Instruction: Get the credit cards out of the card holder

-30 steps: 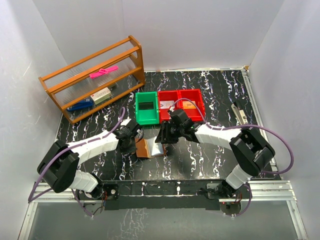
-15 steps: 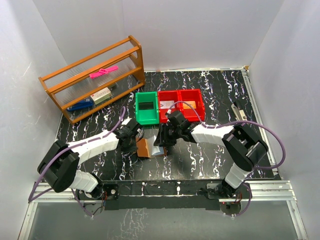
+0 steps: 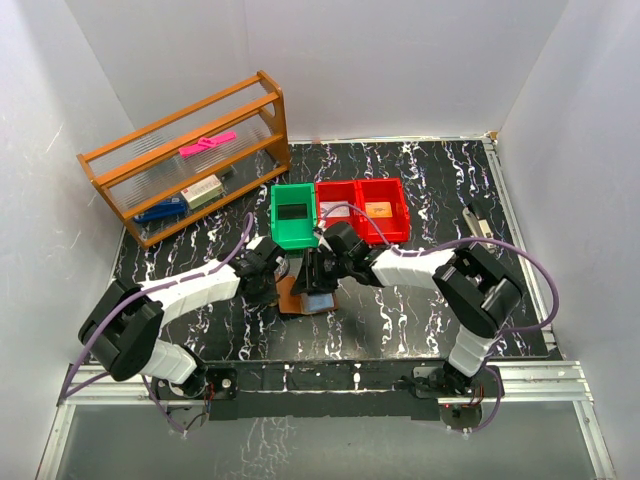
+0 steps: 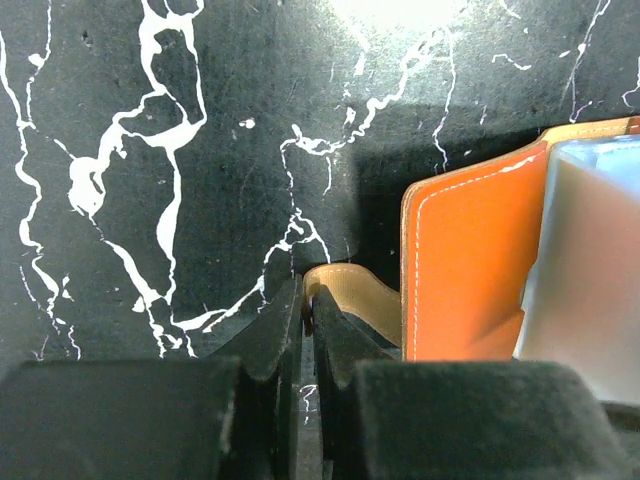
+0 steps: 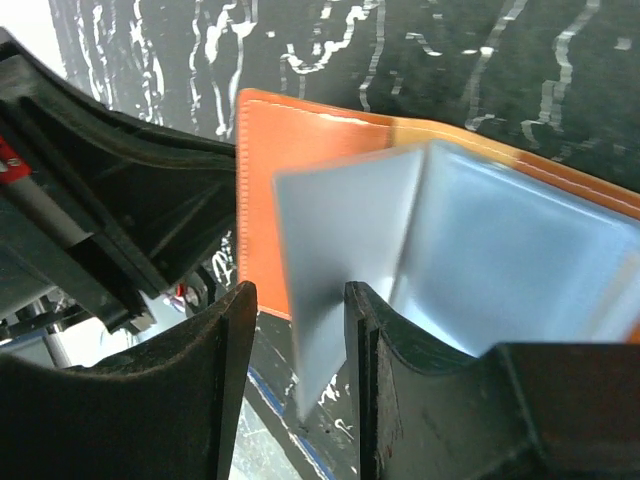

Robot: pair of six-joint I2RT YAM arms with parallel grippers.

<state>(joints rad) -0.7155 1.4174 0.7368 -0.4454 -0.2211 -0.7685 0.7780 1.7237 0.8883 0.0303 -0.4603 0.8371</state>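
The card holder (image 3: 291,297) lies open on the black marble table between my two grippers. In the left wrist view its orange leather flap (image 4: 460,260) and pale blue inside show. My left gripper (image 4: 308,295) is shut on the wallet's tan strap (image 4: 350,290); from above it (image 3: 272,287) is at the wallet's left edge. My right gripper (image 5: 300,315) is open over the wallet (image 5: 262,200). A light blue-grey plastic sleeve page stands tilted up from the pale blue inside, its lower edge between the fingers and blurred. From above the right gripper (image 3: 316,284) covers the wallet's right half.
A green bin (image 3: 293,215) and two red bins (image 3: 362,210) stand just behind the grippers; an orange card (image 3: 377,209) lies in the right red bin. A wooden rack (image 3: 185,160) stands at the back left. A small tool (image 3: 478,222) lies at the right edge.
My right gripper has moved a little left over the wallet, and a plastic sleeve page now stands between its fingers. The left gripper has stayed on the strap.
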